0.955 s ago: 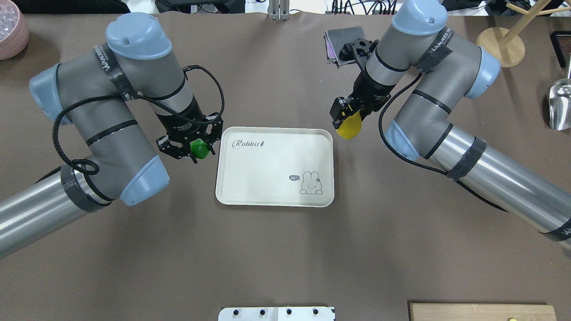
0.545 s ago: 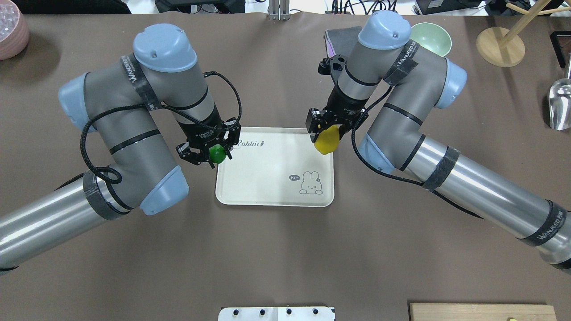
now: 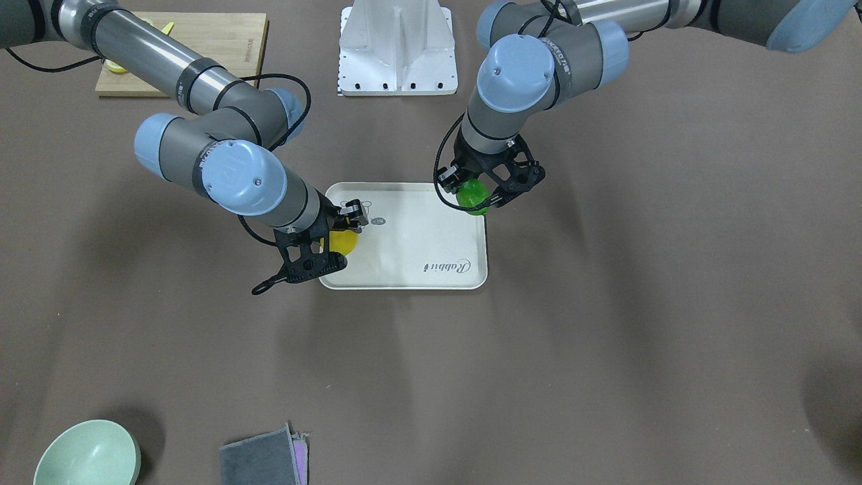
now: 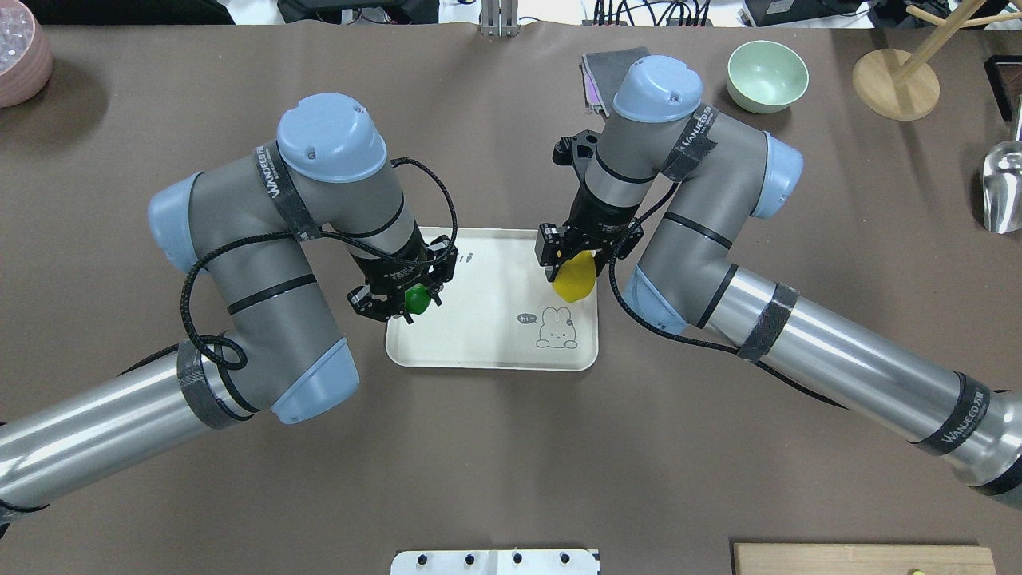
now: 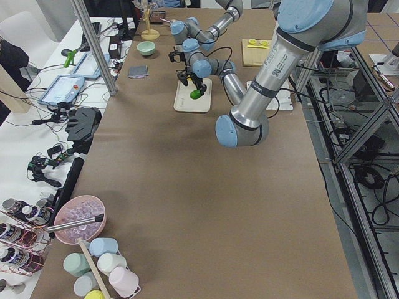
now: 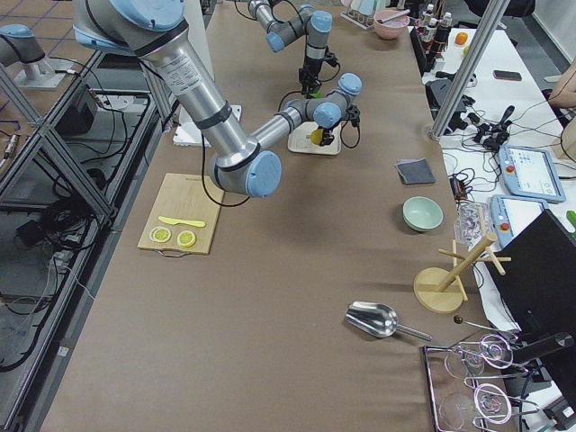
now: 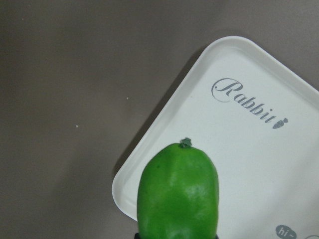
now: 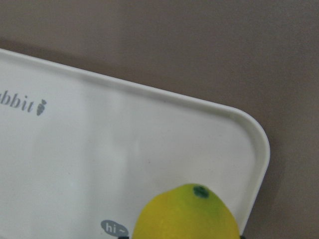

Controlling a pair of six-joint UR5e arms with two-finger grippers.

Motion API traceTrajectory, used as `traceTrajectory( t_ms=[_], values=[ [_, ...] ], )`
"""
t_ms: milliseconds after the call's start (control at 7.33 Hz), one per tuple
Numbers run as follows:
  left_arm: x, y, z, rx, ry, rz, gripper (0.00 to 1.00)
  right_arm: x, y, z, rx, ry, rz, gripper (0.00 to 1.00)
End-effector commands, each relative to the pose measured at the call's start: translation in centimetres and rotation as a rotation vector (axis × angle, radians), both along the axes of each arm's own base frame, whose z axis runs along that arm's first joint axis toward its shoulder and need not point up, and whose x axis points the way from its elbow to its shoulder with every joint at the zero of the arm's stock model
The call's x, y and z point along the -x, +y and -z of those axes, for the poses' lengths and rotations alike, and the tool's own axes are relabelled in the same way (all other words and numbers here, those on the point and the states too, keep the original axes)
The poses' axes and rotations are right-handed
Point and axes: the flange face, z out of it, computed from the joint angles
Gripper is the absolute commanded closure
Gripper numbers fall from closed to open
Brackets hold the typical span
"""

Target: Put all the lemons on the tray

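Note:
The cream-white tray [image 4: 487,327] with the rabbit drawing lies mid-table. My left gripper [image 4: 416,302] is shut on the green lemon [image 4: 416,299] and holds it over the tray's left edge. The left wrist view shows this lemon [image 7: 178,194] above a tray corner [image 7: 249,149]. My right gripper [image 4: 571,267] is shut on the yellow lemon [image 4: 573,277] and holds it over the tray's right part, just above the rabbit. The right wrist view shows the yellow lemon [image 8: 184,214] over the tray [image 8: 124,149]. In the front view the green lemon [image 3: 473,195] is on the right and the yellow lemon [image 3: 342,241] on the left.
A green bowl [image 4: 766,76] and a grey cloth [image 4: 603,68] sit at the far right. A wooden stand [image 4: 894,84] and a metal scoop [image 4: 1002,188] are at the right edge. A pink bowl [image 4: 20,56] is far left. A wooden cutting board [image 4: 862,559] holds lemon slices [image 3: 114,66].
Both arms have moved inward from beside the tray to over it, the left carrying the green lemon and the right the yellow lemon. The green bowl is now uncovered.

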Motion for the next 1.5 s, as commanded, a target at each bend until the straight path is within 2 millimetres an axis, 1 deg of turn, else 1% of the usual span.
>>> traceTrajectory(
  t_ms=[0, 136, 409, 682, 955, 1091, 1227, 1364],
  values=[
    [-0.2, 0.0, -0.1, 0.004, 0.004, 0.008, 0.54, 0.3, -0.2, -0.5, 0.003, 0.009, 0.001, 0.38],
    [-0.2, 0.0, -0.1, 0.013, 0.001, 0.015, 0.52, 0.7, -0.1, -0.8, 0.002, 0.016, 0.003, 0.28],
    [-0.2, 0.0, -0.1, 0.014, 0.002, 0.015, 0.51, 0.8, 0.0, -0.8, -0.002, 0.017, 0.002, 0.28],
    [-0.3, 0.1, -0.1, 0.019, 0.003, 0.018, 0.51, 0.8, -0.1, -0.5, -0.017, 0.001, 0.002, 0.21],
    [-1.0, 0.8, 0.2, 0.039, 0.002, 0.023, 0.51, 0.3, -0.5, -0.6, -0.015, 0.001, -0.006, 0.19],
    [-1.0, 0.7, 0.1, 0.041, 0.001, 0.024, 0.01, 0.0, -0.8, -0.5, -0.014, -0.002, -0.01, 0.13],
    [-0.9, 0.8, -0.1, 0.033, 0.001, 0.019, 0.02, -0.5, -1.4, -0.3, -0.014, -0.004, -0.02, 0.07],
    [-0.5, 0.7, -0.1, 0.014, 0.006, 0.013, 0.02, -2.2, -2.9, 0.0, -0.012, -0.008, -0.047, 0.02]
  ],
)
